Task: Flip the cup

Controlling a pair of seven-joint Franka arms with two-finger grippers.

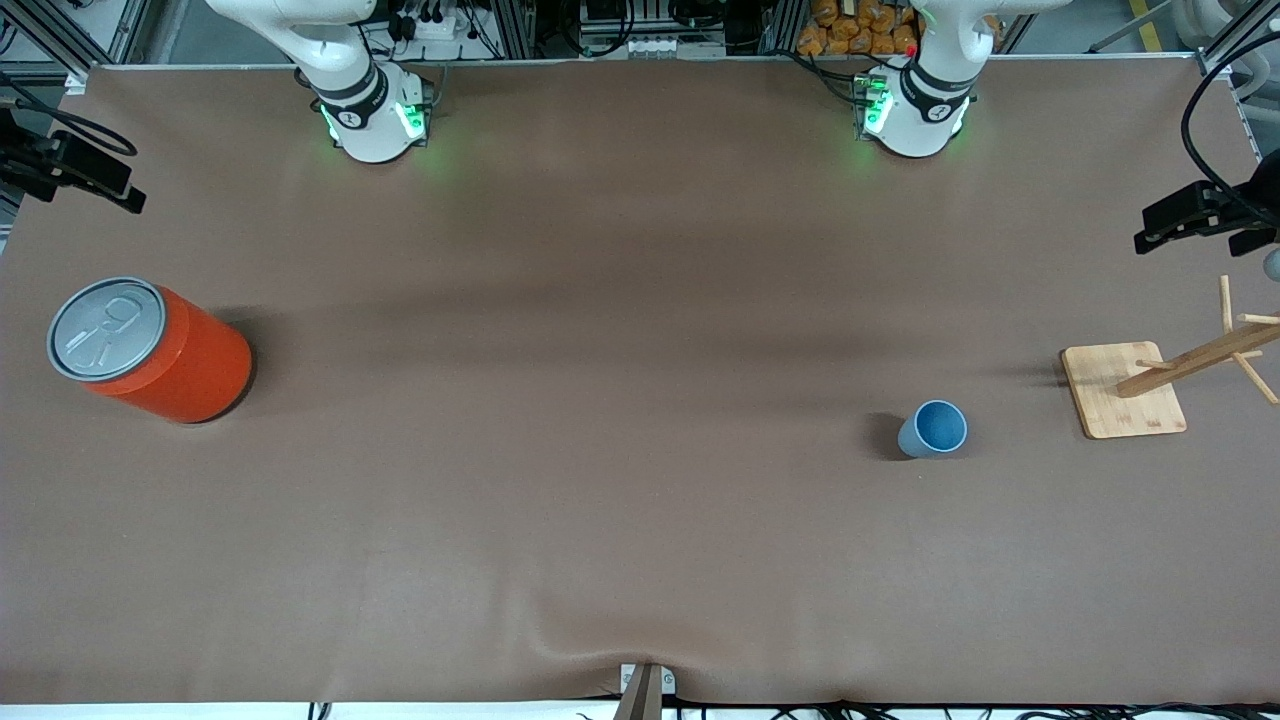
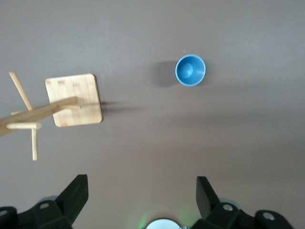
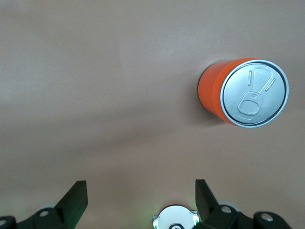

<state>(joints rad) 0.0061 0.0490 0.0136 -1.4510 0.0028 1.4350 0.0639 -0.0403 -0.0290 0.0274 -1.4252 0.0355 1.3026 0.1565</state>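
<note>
While both arms wait high up by their bases, the front view shows the cup (image 1: 934,429) standing mouth up on the brown table (image 1: 600,500), toward the left arm's end. A wooden rack (image 1: 1125,388) stands near it, closer to that end. An orange can (image 1: 150,350) stands at the right arm's end.

From the left wrist view, the left gripper (image 2: 142,198) hangs wide open over bare table, holding nothing, well apart from the cup (image 2: 190,70) and rack (image 2: 74,99).

From the right wrist view, the right gripper (image 3: 141,198) hangs wide open too, empty, well apart from the can (image 3: 245,93).
</note>
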